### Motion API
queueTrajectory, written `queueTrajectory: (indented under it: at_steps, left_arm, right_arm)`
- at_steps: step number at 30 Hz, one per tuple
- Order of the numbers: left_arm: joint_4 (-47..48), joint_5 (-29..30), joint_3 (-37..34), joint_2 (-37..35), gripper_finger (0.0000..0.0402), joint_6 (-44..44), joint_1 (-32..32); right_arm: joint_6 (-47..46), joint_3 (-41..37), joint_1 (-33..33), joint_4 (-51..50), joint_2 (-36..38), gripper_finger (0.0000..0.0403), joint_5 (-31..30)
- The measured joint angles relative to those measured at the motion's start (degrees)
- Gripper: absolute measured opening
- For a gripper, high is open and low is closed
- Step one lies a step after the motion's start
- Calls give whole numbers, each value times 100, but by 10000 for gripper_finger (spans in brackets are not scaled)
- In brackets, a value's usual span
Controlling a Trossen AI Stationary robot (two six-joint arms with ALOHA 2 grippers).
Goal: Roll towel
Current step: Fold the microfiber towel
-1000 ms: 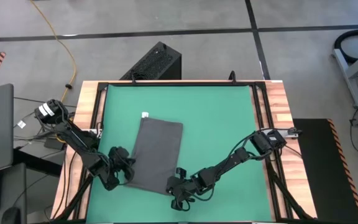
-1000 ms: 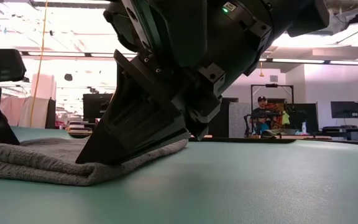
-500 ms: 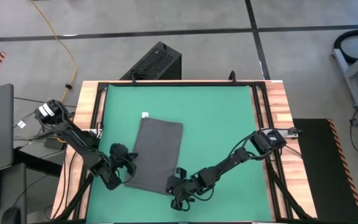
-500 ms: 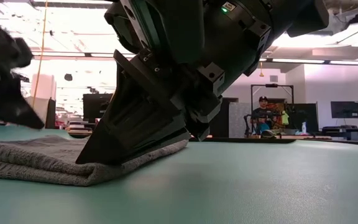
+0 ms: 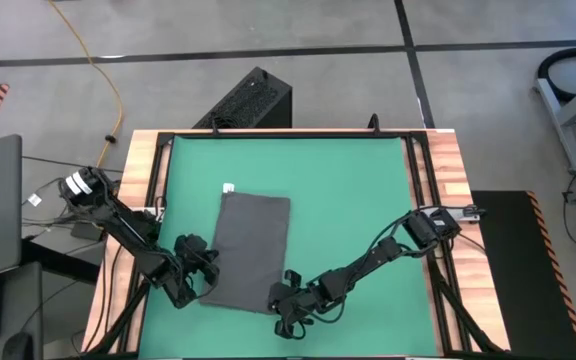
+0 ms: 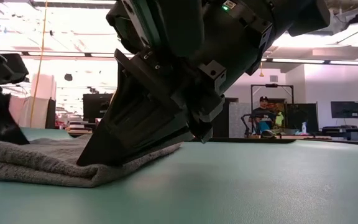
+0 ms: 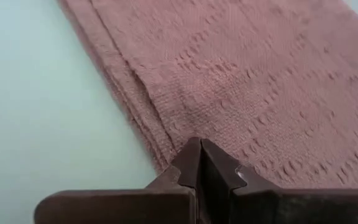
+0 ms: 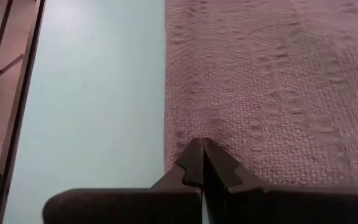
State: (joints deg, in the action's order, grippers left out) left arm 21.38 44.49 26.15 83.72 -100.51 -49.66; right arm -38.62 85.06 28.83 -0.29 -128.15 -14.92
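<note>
The dark grey towel [image 5: 253,250] lies flat and folded on the green mat [image 5: 348,200], its white tag [image 5: 228,187] at the far left corner. My left gripper [image 5: 200,280] is shut at the towel's left edge; it also shows in the low view [image 6: 2,127] and the left wrist view [image 7: 201,149]. My right gripper [image 5: 280,298] is shut at the towel's near right corner, and fills the low view [image 6: 135,134]. My left gripper has its shut fingertips on the towel's left side, at a stacked edge of several layers. It comes slanting down from the near left. The fingers hide whether cloth is between them. The towel lies flat and slack on the mat. My right gripper has its shut fingertips on the towel's near right corner [image 8: 185,140], just inside the right edge. It slants down from the right, low over the cloth [image 6: 73,165]. The fingers hide the pinch itself. The towel stays flat on the mat.
The mat has bare room to the right [image 5: 368,180] and beyond the towel. Wooden table borders [image 5: 448,170] frame it. A black box [image 5: 253,98] stands on the floor past the far edge. A person [image 6: 265,117] sits far back in the room.
My left gripper has risen a little off the towel's left edge and come down on it again. The towel's far end with the tag has slid slightly toward the near left. My right gripper has stayed shut at its corner.
</note>
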Motion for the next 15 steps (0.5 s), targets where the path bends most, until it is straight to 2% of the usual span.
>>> queueTrajectory:
  at_steps: [3,10,12,15]
  left_arm:
    - [220,-66,152,-343,0,326,21]
    - [27,342,467,-1091,0,1430,17]
    - [-418,524,555,-1202,0,2088,-52]
    - [-1356,569,823,-1304,0,3561,-189]
  right_arm:
    - [-21,0,1,-42,5,17,13]
    - [-508,21,7,-712,36,18,108]
    - [-560,22,23,-770,36,18,115]
    - [-495,42,29,-809,103,18,107]
